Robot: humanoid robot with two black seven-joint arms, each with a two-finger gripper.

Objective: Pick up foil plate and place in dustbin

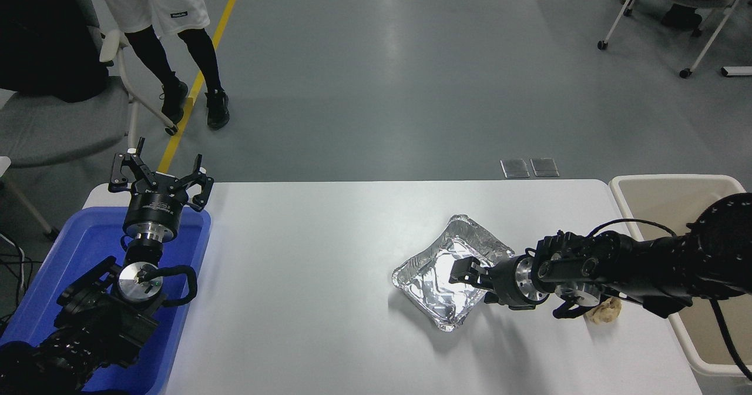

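The foil plate (437, 280), a shiny silver tray with crinkled walls, lies flat on the white table (311, 248), right of centre. My right gripper (468, 271) reaches in from the right, low over the plate's right side. Its fingers are open, across the near right rim and over the inside. The dustbin (670, 179), a beige bin with a thick rim, stands off the table's right end; my right arm crosses in front of it. My left gripper (158, 174) is parked open at the lower left.
A crumpled tan paper ball (605, 311) lies on the table just under my right forearm. A blue tub (64, 260) sits at the table's left end under the left arm. A person's legs (176, 48) and wheeled chairs stand on the floor beyond.
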